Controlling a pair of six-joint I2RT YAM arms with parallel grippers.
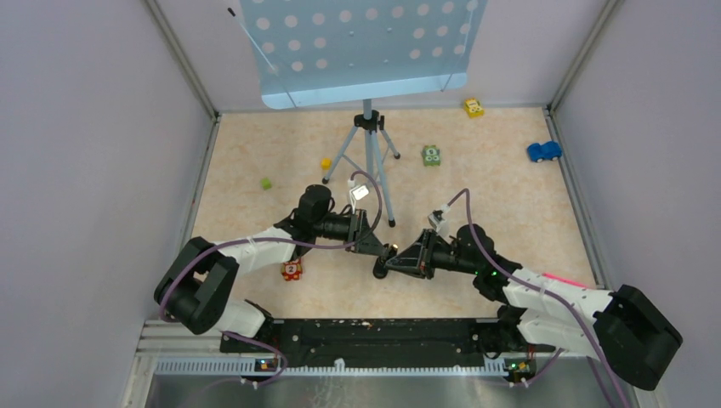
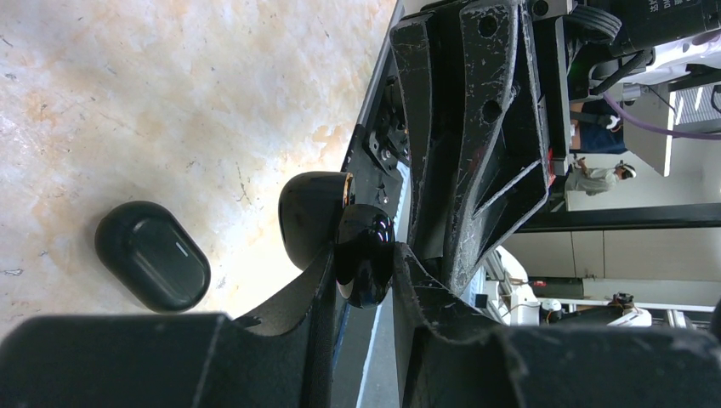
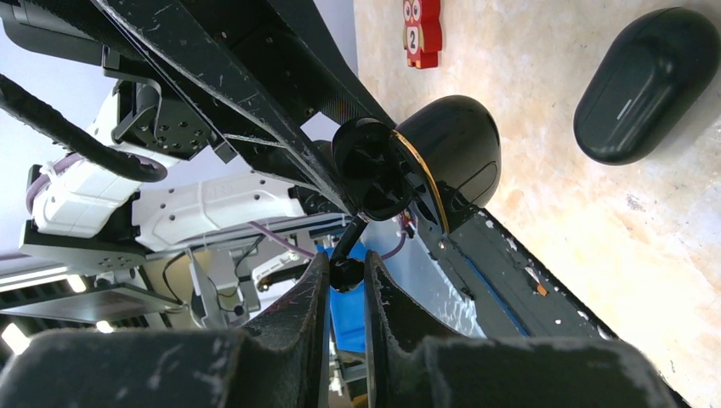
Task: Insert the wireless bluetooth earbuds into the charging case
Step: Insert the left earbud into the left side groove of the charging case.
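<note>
My left gripper [image 1: 387, 251] [image 2: 366, 263] is shut on the charging case [image 2: 364, 255], a glossy black case held above the table. Its lid [image 3: 451, 153], with a gold rim, is swung open, and the dark inner face [image 3: 370, 166] points toward my right gripper. My right gripper [image 1: 380, 270] [image 3: 347, 270] is shut on a tiny black earbud [image 3: 347, 274], whose thin stem reaches up to the case's lower edge. A second closed black oval pebble [image 2: 153, 255] [image 3: 646, 85] with a small light bar lies on the table beside them.
A red owl block [image 1: 292, 270] lies by my left arm. A tripod [image 1: 370, 157] holding a perforated blue board stands behind the grippers. A green block [image 1: 431, 155], yellow cube [image 1: 326, 163], green cube [image 1: 266, 183], yellow toy [image 1: 474, 107] and blue car [image 1: 543, 151] lie farther back.
</note>
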